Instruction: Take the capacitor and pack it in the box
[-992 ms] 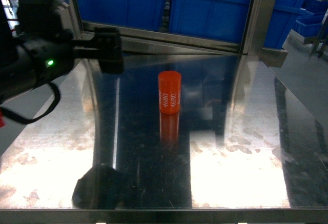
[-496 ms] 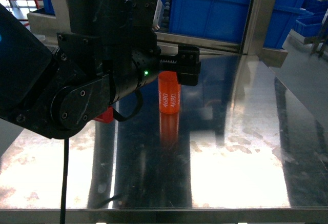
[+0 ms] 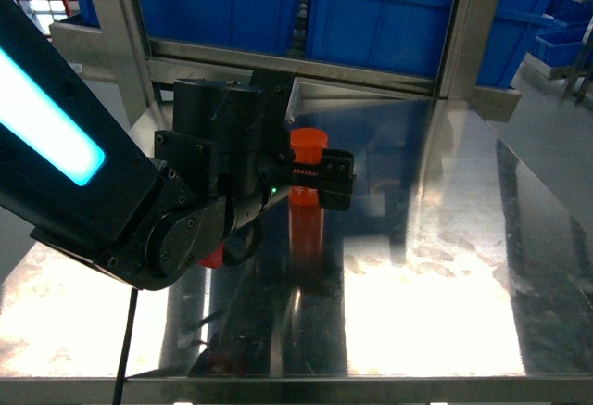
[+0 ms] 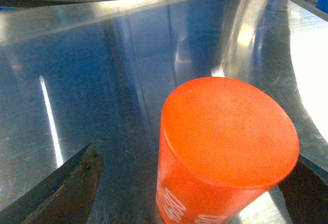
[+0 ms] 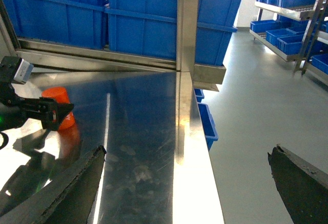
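Head view: the orange capacitor point(image 3: 307, 166) stands upright on the steel counter point(image 3: 435, 266), with the left end effector point(image 3: 324, 178) spread open around its middle; contact cannot be judged. Blue bins point(image 3: 371, 6) sit behind.

Left wrist view: the capacitor point(image 4: 225, 152) fills the gap between 2 dark fingers point(image 4: 66, 188), clear of the left one.

Right wrist view: the right end effector point(image 5: 187, 193) is open above the counter edge, well apart from the capacitor point(image 5: 60, 112).

capacitor point(image 3: 307, 159) upright on table point(image 3: 435, 266) | left pincer point(image 3: 320, 175) around it | bins point(image 3: 371, 6) behind
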### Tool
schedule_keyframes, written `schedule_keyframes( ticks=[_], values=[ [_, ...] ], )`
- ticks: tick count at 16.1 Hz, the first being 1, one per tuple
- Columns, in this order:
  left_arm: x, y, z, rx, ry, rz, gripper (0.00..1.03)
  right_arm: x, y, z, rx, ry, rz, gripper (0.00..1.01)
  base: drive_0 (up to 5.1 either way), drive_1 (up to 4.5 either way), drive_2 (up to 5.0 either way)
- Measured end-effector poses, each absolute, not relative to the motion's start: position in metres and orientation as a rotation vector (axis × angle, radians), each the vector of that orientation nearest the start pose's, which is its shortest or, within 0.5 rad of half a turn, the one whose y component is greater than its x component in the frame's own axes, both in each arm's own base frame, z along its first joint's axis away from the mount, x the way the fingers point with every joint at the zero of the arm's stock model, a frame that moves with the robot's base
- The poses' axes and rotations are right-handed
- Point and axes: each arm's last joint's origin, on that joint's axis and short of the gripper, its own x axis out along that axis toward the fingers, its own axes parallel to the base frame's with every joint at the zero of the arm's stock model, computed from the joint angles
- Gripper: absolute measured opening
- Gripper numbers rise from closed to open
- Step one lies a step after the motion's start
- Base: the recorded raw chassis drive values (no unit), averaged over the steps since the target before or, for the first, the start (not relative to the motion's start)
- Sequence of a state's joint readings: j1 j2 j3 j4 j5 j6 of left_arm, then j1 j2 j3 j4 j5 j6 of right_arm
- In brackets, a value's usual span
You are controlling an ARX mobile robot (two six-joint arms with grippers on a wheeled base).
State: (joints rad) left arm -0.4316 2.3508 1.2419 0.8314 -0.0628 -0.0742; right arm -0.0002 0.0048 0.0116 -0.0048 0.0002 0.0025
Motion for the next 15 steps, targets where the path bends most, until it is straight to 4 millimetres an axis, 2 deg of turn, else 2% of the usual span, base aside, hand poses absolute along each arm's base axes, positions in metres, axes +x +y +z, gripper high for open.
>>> schedule_keyframes(
  ticks=[2, 5, 7, 9, 11, 12, 13, 14, 15],
  values=[
    [0.430, -0.192, 0.066, -0.019, 0.286, -0.326, 0.97, 0.097, 0.000, 0.167, 0.002, -0.002, 0.000, 0.98, 0.0, 0.00, 0.0],
    [0.433, -0.191, 0.061, -0.015, 0.306, -0.318, 0.86, 0.097, 0.000, 0.167, 0.002, -0.002, 0.000, 0.98, 0.0, 0.00, 0.0],
    [0.433, -0.192, 0.057, -0.020, 0.319, -0.332, 0.70, 0.097, 0.000, 0.167, 0.002, -0.002, 0.000, 0.98, 0.0, 0.00, 0.0],
    [0.434, -0.192, 0.058, -0.031, 0.309, -0.334, 0.48, 0.097, 0.000, 0.167, 0.002, -0.002, 0.000, 0.98, 0.0, 0.00, 0.0],
    [0.430, -0.187, 0.061, -0.038, 0.288, -0.314, 0.46, 0.097, 0.000, 0.167, 0.002, -0.002, 0.000, 0.98, 0.0, 0.00, 0.0],
    [0.422, -0.182, 0.068, -0.044, 0.273, -0.310, 0.46, 0.097, 0.000, 0.167, 0.002, -0.002, 0.000, 0.98, 0.0, 0.00, 0.0],
    [0.404, -0.163, 0.101, -0.090, 0.227, -0.283, 0.46, 0.097, 0.000, 0.167, 0.002, -0.002, 0.000, 0.98, 0.0, 0.00, 0.0],
    [0.363, -0.137, 0.147, -0.129, 0.084, -0.269, 0.45, 0.097, 0.000, 0.167, 0.002, -0.002, 0.000, 0.98, 0.0, 0.00, 0.0],
    [0.338, -0.126, 0.161, -0.130, 0.029, -0.269, 0.45, 0.097, 0.000, 0.167, 0.002, -0.002, 0.000, 0.98, 0.0, 0.00, 0.0]
  ],
)
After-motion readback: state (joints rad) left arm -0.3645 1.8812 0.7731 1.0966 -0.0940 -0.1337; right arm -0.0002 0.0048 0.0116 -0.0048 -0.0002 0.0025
